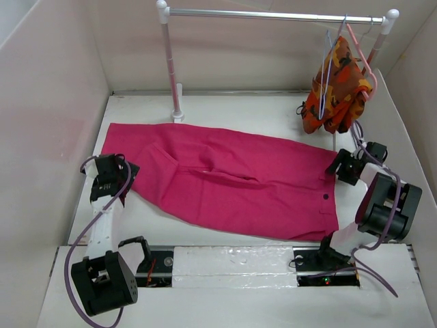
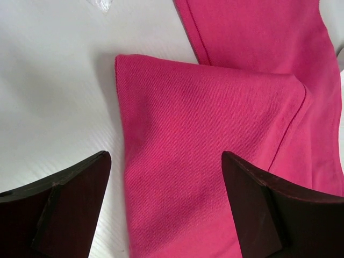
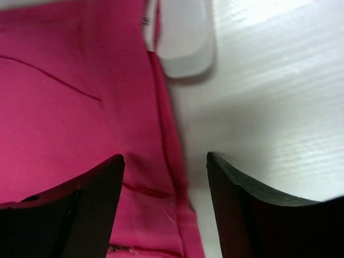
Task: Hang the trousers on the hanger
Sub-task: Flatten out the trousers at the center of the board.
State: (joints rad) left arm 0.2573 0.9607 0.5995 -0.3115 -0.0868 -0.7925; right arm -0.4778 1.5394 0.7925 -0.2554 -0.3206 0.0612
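Magenta-pink cloth fills the middle of the white tabletop: the trousers lie spread flat. Their waist, with a small dark button, lies at the right. The two legs run away toward the back left corner.

The left end effector hangs over the leg end of the garment. Its two dark fingers stand wide apart with nothing between them. In the left wrist view one leg's hem lies below the gap, with bare tabletop beside it on the left, and the other leg runs past behind.

The right end effector sits at the waist end. It too is spread wide and grips nothing. In its wrist view the stitched edge of the trousers runs beneath the gap, cloth under the left finger and bare tabletop under the right. A white rounded piece lies just beyond that edge; what it is cannot be told.

At the back a white rail spans two posts. Near its right end hangs the hanger, a thin pale blue-lilac wire one. It is close beside a thicker salmon-pink hanger that carries an orange, red and yellow patterned garment. The wire hanger is well apart from the trousers and from both arms.
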